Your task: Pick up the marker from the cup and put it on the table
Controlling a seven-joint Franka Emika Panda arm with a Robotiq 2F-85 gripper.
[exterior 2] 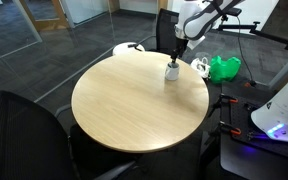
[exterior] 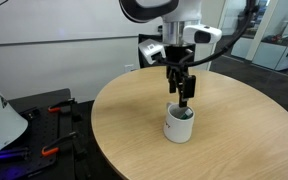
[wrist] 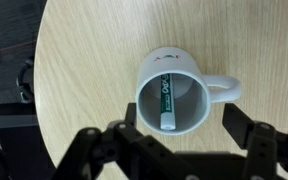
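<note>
The white cup [wrist: 179, 95] stands upright on the round tan table [wrist: 84, 70], its handle to the right in the wrist view. The green marker [wrist: 167, 105] leans inside the cup, its light tip toward the near rim. My gripper [wrist: 184, 130] is open and empty, straight above the cup, one finger on either side of the near rim. In both exterior views the gripper [exterior: 183, 93] [exterior 2: 176, 52] hangs just above the cup [exterior: 179, 125] [exterior 2: 171, 70], which stands on the table [exterior: 224, 140] [exterior 2: 134, 100]. The marker shows as a small dark speck in the cup mouth [exterior: 185, 114].
A black chair [exterior 2: 29, 125] stands at the table's near edge, another chair [exterior 2: 164, 28] behind the arm. A green bag [exterior 2: 224, 68] and a white robot base [exterior 2: 284, 110] stand beside the table. A white bag lies on the floor.
</note>
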